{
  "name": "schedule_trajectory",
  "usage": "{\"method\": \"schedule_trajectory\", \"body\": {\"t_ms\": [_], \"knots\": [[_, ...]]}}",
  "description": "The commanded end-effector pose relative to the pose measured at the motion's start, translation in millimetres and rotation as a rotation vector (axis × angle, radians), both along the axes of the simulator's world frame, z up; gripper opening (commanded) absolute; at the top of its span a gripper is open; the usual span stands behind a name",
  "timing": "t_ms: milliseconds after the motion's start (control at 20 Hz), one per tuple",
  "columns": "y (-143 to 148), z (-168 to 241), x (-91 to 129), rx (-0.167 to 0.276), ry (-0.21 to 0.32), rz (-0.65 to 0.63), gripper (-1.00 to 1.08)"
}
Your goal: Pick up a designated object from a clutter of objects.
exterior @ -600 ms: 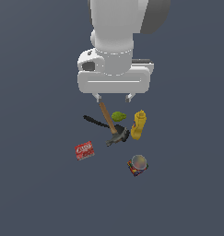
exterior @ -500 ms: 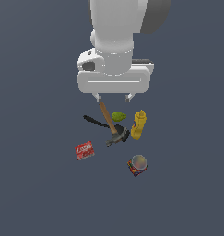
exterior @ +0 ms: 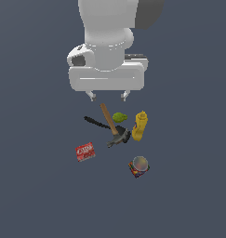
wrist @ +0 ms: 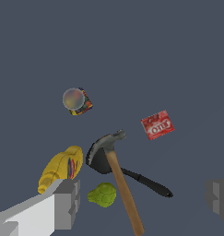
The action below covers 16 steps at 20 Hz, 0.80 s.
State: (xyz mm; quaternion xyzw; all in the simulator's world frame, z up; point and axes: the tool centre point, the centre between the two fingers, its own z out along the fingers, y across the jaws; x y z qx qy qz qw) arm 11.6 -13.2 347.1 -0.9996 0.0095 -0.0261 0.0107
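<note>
The gripper hung wide open and empty above the wooden-handled hammer. The small flat red rectangular box lay apart from the clutter, offset toward the exterior view's left.

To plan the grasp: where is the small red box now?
In the exterior view, the red box lies apart on the clutter's left edge, nearest the hammer head.
</note>
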Motion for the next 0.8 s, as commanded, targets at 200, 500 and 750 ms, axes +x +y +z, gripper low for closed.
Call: {"method": "schedule_trajectory", "body": {"t_ms": [200, 500, 750], "knots": [[-1, -5, 2, 0.003, 0.002, -0.019, 1.0], [-9, -24, 11, 0.014, 0.008, -0.104, 1.0], [-20, -50, 21, 0.026, 0.016, -0.219, 1.0]]}}
